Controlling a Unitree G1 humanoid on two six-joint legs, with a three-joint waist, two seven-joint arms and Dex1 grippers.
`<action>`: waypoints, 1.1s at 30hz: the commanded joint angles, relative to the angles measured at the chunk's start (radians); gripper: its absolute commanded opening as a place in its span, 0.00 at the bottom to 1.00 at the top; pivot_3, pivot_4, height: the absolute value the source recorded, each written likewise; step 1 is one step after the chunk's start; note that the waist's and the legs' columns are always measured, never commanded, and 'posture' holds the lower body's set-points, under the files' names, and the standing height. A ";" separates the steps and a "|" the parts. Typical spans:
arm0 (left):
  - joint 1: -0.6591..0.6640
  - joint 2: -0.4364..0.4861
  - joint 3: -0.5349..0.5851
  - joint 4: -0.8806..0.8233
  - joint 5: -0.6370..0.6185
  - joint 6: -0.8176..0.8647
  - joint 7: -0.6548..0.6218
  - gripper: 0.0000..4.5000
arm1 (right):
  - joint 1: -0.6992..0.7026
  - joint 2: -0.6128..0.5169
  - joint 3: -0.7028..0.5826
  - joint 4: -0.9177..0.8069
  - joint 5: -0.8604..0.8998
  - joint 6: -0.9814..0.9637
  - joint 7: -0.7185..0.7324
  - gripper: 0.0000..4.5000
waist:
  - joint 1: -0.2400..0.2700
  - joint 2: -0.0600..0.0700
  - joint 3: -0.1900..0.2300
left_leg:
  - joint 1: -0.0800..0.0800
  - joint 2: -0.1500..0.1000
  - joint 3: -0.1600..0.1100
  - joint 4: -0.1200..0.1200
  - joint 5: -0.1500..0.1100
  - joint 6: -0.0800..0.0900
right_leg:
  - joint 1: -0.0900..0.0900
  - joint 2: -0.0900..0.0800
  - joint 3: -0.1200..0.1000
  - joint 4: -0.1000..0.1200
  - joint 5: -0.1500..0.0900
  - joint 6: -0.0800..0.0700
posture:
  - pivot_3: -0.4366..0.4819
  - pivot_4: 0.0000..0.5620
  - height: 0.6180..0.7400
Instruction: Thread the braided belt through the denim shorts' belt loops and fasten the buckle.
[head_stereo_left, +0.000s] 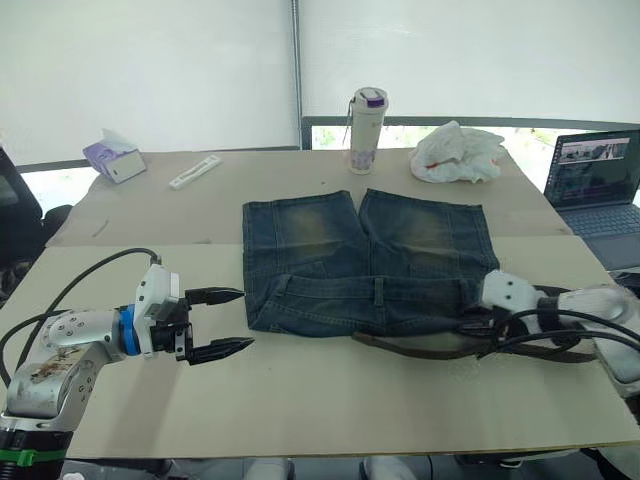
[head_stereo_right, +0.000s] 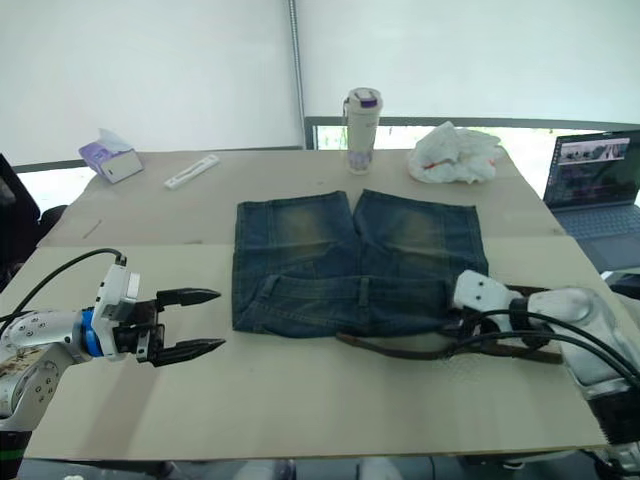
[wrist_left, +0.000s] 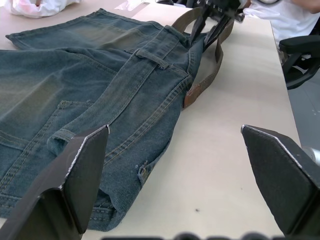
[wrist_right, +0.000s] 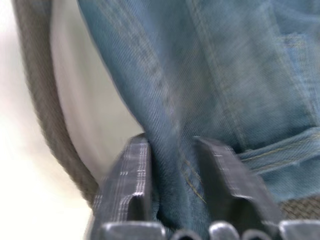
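Flat on the desk (head_stereo_left: 300, 400): denim shorts (head_stereo_left: 365, 262), waistband toward the robot, legs pointing away, faded yellowish patches on both legs. Belt loops (head_stereo_left: 379, 291) spaced along waistband, one near the middle clearly visible. Braided belt (head_stereo_left: 420, 348) dark brown, lying just in front of the waistband on the robot's right side, running from below mid-waistband out past the shorts' right corner, under the right arm. Belt tip with brown end patch touching the waistband edge in left wrist view (wrist_left: 194, 93). Buckle not discernible.

Right gripper (head_stereo_left: 480, 322) at the right corner of the waistband, jaws partly open and opening around denim fabric: right wrist view shows blue cloth lying between the two black fingers (wrist_right: 127, 185), belt strap curving alongside. Same gripper seen from left wrist view at the far waistband end (wrist_left: 212, 20), over belt and denim.

Left gripper (head_stereo_left: 222, 322) hovering just off the shorts' left waistband corner, not touching cloth, jaws wide apart, fingertips pointing toward the shorts. Left wrist view: both fingers (wrist_left: 80, 175) spread, shorts corner between and beyond them.

Background on desk, well apart from the shorts: white bottle with purple lid (head_stereo_left: 367, 130) beyond the legs, crumpled white plastic bag (head_stereo_left: 458, 152) beside it, tissue box (head_stereo_left: 113, 157) and white flat strip (head_stereo_left: 195, 171) to the far left, open laptop (head_stereo_left: 596, 182) at the right edge.
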 joint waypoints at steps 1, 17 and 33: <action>-0.011 0.015 0.016 0.008 0.005 -0.023 -0.020 1.00 | 0.026 -0.023 -0.092 -0.187 0.160 0.192 0.016 0.74 | 0.000 0.000 0.000 | 0.000 0.000 0.000 0.000 0.000 0.000 | 0.000 0.000 0.000 0.000 0.000 0.000 | 0.48 0.27 1.00; -0.029 -0.008 -0.013 0.038 0.035 -0.060 -0.051 1.00 | -0.035 0.116 0.196 -0.284 0.064 0.278 -0.141 0.80 | -0.003 -0.002 0.001 | 0.000 0.001 0.001 0.000 0.000 0.000 | -0.001 0.000 0.000 -0.001 0.000 0.000 | 0.48 0.27 1.00; -0.207 -0.119 -0.171 -0.090 -0.113 0.285 0.096 1.00 | 0.006 0.067 0.027 -0.316 0.306 0.329 0.020 0.01 | 0.003 -0.005 0.001 | 0.000 0.000 -0.001 0.002 0.000 0.000 | 0.002 0.001 -0.001 0.000 0.000 0.002 | 0.48 0.27 1.00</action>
